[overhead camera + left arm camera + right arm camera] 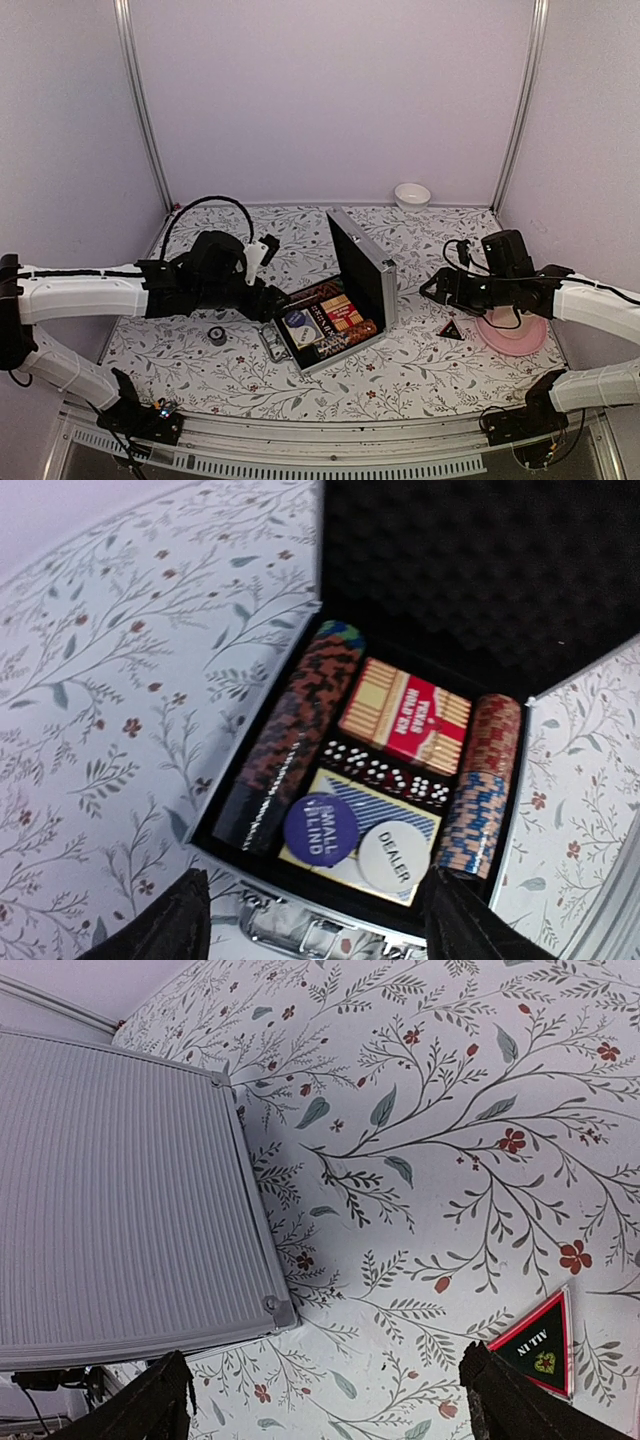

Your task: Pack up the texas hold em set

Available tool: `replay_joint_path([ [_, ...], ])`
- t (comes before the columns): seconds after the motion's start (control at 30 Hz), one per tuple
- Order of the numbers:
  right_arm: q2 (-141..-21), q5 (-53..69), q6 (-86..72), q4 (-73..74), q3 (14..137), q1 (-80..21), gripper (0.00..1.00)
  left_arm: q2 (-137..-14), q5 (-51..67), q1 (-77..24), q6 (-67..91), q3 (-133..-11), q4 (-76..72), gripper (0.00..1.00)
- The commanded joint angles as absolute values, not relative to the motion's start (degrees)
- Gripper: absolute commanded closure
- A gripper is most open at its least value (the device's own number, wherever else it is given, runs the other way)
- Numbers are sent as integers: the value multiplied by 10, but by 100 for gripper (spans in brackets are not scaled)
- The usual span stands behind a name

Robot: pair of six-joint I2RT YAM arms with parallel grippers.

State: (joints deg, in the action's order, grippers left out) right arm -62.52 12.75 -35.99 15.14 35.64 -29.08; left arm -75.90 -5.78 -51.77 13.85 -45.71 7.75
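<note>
The silver briefcase (pixel 383 268) stands open mid-table, its lid upright. In the left wrist view its black tray (pixel 300 882) holds two rows of chips (pixel 290 730), a red deck (pixel 405 720), dice (pixel 390 770) and a blue deck (pixel 400 805) with a "small blind" disc (pixel 320 830) and a "dealer" disc (pixel 392 855) on it. My left gripper (pixel 275 303) (pixel 315 930) is open and empty over the case's front edge. My right gripper (pixel 430 290) (pixel 325 1410) is open and empty right of the ribbed lid (pixel 120 1190). A small black round button (pixel 217 335) lies left of the case.
A black triangular "all in" token (pixel 452 330) (pixel 540 1345) lies on the flowered cloth near a pink plate (pixel 515 340) at the right. A small white bowl (pixel 412 195) stands at the back. White walls enclose the table.
</note>
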Motion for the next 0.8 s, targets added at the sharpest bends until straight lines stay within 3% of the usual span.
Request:
replay_joint_path([
  [0.0,-631,80,-354,220,383,-294,6,-737,-80,-453,212,-443,155,26],
  [0.2,-643,36,-402,281,377,-329,6,-675,-16,-345,224,-440,185,22],
  [0.53,-700,-32,-455,366,402,-343,4,-654,123,-123,160,-558,249,17],
  [0.77,-749,-64,-495,390,425,-344,4,-641,69,-86,101,-579,233,17],
])
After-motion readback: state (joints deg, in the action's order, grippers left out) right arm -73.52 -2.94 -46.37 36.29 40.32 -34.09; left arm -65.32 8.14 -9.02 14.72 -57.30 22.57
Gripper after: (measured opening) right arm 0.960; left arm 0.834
